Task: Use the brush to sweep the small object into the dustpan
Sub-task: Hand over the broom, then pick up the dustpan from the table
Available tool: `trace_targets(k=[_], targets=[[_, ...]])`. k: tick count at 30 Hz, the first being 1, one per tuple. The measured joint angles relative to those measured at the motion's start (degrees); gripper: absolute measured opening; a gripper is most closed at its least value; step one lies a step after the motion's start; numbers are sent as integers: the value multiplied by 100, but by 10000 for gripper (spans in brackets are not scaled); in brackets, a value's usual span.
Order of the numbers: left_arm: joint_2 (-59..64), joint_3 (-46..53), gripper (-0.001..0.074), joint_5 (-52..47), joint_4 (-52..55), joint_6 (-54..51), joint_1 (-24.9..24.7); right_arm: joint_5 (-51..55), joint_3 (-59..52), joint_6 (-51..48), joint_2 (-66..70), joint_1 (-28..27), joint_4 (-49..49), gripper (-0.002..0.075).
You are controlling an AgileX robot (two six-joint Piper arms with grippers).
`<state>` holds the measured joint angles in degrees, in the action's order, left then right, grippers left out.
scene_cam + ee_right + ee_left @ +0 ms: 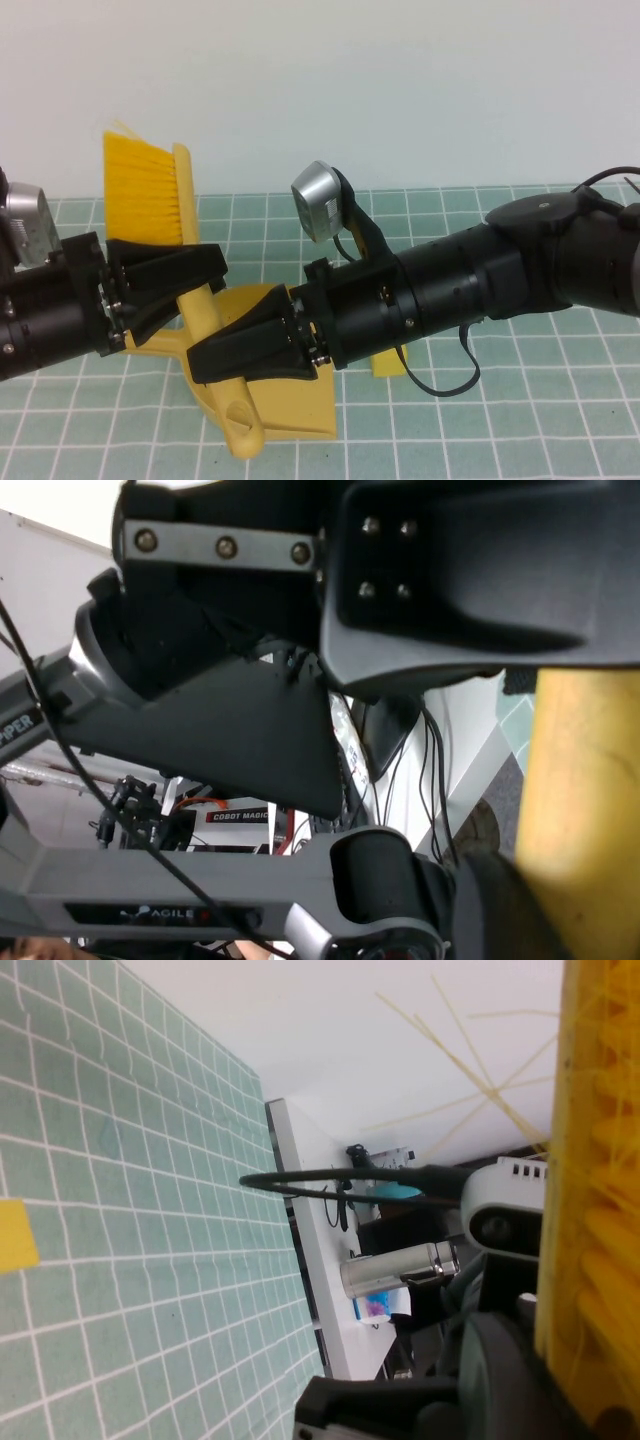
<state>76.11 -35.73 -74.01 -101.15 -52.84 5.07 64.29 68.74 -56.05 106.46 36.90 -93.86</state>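
Note:
My left gripper (195, 285) is shut on the handle of the yellow brush (150, 190), which is held off the table with its orange-yellow bristles pointing up. The bristles fill one side of the left wrist view (600, 1160). My right gripper (235, 355) is shut on the same handle, and the scoop of the yellow dustpan (300, 405) sits under the brush handle. The brush handle also shows in the right wrist view (585, 810). A small yellow piece (388, 366) lies on the mat under my right forearm. I cannot tell whether it is the small object.
A green mat with a white grid (500, 430) covers the table in front of a white wall. The two arms meet over the left-middle of the mat. A yellow patch (15, 1235) lies on the mat in the left wrist view.

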Motion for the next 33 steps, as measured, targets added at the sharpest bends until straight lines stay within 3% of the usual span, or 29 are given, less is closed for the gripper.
trace_targets(k=[2, 6, 7, 9, 13, 14, 18, 20, 24, 29, 33], targets=[[0, 0, 214, 0, -36, -117, 0, 0, 0, -49, 0, 0, -12, 177], [0, 0, 559, 0, -129, -145, 0, 54, 9, -97, 12, 85, -133, 176], [0, 0, 613, 0, -170, -150, 0, 95, 9, -106, 12, 97, -145, 176], [0, 0, 643, 0, -233, -150, 0, 165, 9, -119, 12, 97, -170, 183], [0, 0, 590, 0, -245, -150, 0, 207, 9, -132, 1, -100, -169, 175], [0, 0, 573, 0, -220, -150, 0, 207, 9, -132, -9, -188, -172, 208], [0, 0, 461, 0, 9, -150, 0, 220, 9, -146, -131, -661, -182, 175], [0, -5, 349, 0, 138, -150, 0, 220, 9, -52, -246, -981, -182, 175], [0, -356, 0, 0, 585, -159, 0, 45, 23, 442, -439, -1552, 338, 175], [0, -1410, 0, 90, 1251, 103, 0, -256, 35, 1377, -655, -1822, 2339, 174], [0, -2447, 0, 669, 2987, 585, -92, -335, 35, 2034, -867, -1826, 3839, 174]])
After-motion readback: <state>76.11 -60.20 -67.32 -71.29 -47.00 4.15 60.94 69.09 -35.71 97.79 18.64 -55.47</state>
